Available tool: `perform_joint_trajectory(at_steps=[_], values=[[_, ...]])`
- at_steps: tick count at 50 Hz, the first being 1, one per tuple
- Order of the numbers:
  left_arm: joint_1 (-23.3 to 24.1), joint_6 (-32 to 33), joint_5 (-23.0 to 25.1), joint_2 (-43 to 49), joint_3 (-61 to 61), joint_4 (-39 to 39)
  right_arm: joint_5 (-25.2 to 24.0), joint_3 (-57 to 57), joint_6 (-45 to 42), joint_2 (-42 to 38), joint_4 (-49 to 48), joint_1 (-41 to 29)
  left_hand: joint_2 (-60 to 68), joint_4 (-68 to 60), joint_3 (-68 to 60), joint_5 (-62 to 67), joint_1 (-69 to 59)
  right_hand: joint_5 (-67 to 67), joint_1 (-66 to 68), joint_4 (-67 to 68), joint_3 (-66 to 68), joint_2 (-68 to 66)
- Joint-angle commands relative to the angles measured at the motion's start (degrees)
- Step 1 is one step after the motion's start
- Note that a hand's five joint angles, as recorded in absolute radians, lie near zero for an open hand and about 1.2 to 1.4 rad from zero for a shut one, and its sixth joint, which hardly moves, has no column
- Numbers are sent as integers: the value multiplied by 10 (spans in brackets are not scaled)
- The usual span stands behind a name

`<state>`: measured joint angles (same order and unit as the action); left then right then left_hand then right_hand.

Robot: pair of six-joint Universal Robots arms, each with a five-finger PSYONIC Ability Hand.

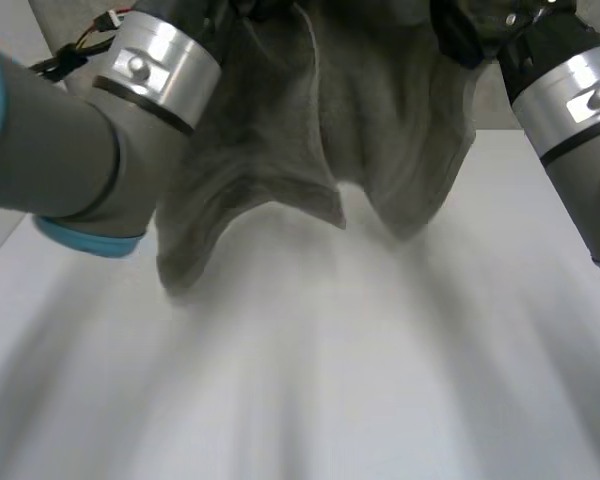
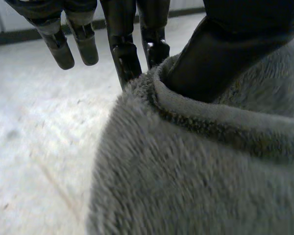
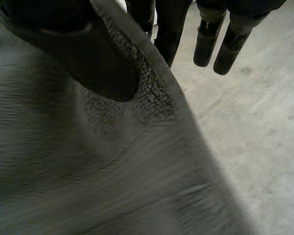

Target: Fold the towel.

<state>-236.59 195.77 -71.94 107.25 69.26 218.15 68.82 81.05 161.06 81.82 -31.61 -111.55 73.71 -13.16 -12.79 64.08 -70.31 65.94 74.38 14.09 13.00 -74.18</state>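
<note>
The grey fleecy towel [image 1: 310, 150] hangs in the air above the white table [image 1: 380, 390], its lower edge sagging in uneven points. My left hand [image 2: 225, 49] pinches the towel [image 2: 196, 171] at its hemmed upper edge, the thumb pressing the cloth against two fingers [image 2: 127, 54] while the other fingers stand free. My right hand [image 3: 78, 54] grips the towel [image 3: 88, 171] the same way at the other end of that edge, thumb on the hem. In the head view the left arm [image 1: 150, 70] and right arm [image 1: 580, 90] are raised on either side of the cloth.
Below the hanging cloth lies bare white tabletop [image 2: 34, 147]. A dark strip along a wall [image 2: 19, 35] runs beyond the left hand's fingers.
</note>
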Motion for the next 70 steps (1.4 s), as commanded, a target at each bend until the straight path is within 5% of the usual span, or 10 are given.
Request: perform_joint_trajectory(at_steps=[1, 5, 10, 15, 30, 37, 45, 58, 70], values=[[-41, 13, 106, 16, 107, -42, -46, 46, -62, -32, 119, 0, 63, 32, 28, 59, -97, 41, 56, -41, -30, -58], [-44, 51, 121, 51, 142, -93, -58, 82, -139, -47, 170, 0, 63, 32, 28, 59, -97, 41, 56, -41, -30, -58], [-45, 177, 115, 124, 184, -201, -55, 148, -249, -75, 220, -1, 63, 32, 28, 59, -97, 41, 56, -41, -30, -58], [-34, 227, 87, 183, 192, -233, -51, 169, -247, -81, 226, -3, 63, 32, 28, 59, -97, 41, 56, -41, -30, -58], [39, 182, -12, 169, 185, -219, -50, 169, -161, -72, 226, -4, 63, 32, 28, 59, -97, 41, 56, -41, -30, -58], [75, 123, -107, 123, 193, -158, -48, 164, -73, -65, 227, -4, -244, 32, 28, -248, 210, 41, 56, -41, -30, -58], [90, 118, -244, 125, 194, -87, -50, 162, 41, -33, 231, 2, -330, 32, 28, -334, 296, 41, 56, -41, -30, -58], [136, 117, -269, 166, 194, -77, -48, 157, 91, -11, 230, 1, -330, 32, 28, -334, 296, 41, 56, -41, -30, -58], [105, 117, -319, 162, 192, -74, -51, 151, 95, 14, 232, 30, -327, 32, 28, -331, 293, 41, 56, -41, -30, -58]])
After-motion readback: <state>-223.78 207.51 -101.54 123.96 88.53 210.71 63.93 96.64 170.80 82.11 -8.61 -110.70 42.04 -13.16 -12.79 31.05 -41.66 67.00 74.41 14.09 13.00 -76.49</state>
